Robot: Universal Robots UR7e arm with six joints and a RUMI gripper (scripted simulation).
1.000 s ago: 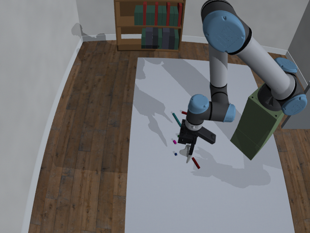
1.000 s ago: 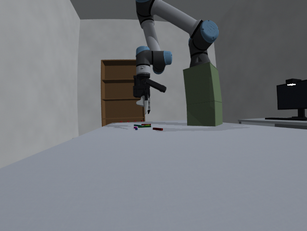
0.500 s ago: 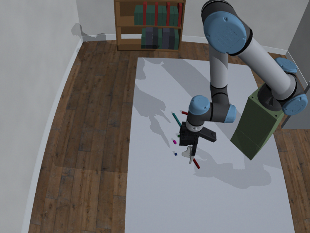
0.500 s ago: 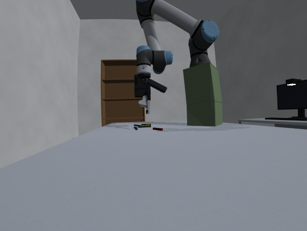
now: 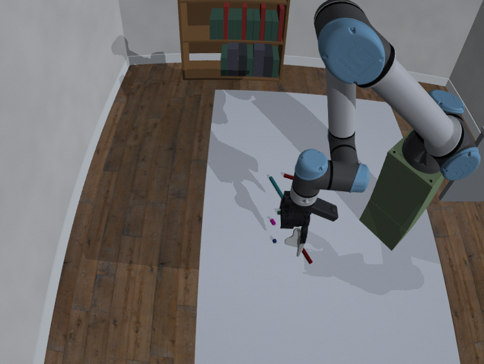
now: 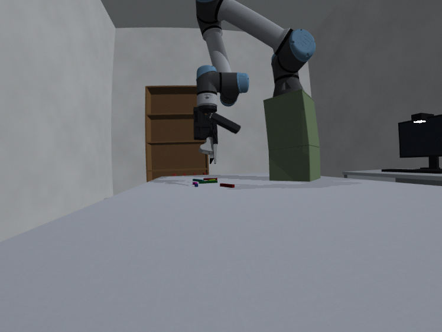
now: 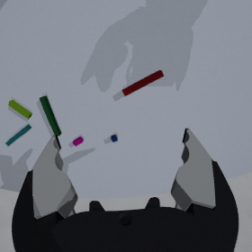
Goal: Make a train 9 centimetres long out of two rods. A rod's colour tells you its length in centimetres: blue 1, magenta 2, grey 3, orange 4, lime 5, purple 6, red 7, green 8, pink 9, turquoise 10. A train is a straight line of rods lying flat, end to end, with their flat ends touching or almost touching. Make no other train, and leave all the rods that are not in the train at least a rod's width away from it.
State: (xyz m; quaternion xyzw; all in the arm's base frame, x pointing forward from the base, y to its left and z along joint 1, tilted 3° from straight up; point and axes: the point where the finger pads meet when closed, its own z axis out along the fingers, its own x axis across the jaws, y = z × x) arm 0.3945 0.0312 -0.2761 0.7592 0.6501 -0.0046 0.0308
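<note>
My gripper (image 5: 296, 242) is open and empty, hanging above the grey table; it also shows in the exterior view (image 6: 211, 151) and the wrist view (image 7: 121, 148). A red rod (image 7: 143, 83) lies flat ahead of the fingers, seen also in the top view (image 5: 307, 256). A small blue rod (image 7: 114, 138) and a magenta rod (image 7: 78, 140) lie between the fingertips in the wrist view, well below them. A green rod (image 7: 49, 115), a lime rod (image 7: 20, 109) and a turquoise rod (image 7: 18, 135) lie to the left. All rods lie apart.
A second red rod (image 5: 288, 176) lies behind the wrist near the turquoise rod (image 5: 275, 186). The arm's green pedestal (image 5: 402, 195) stands at the right. A bookshelf (image 5: 233, 39) stands against the far wall, off the table.
</note>
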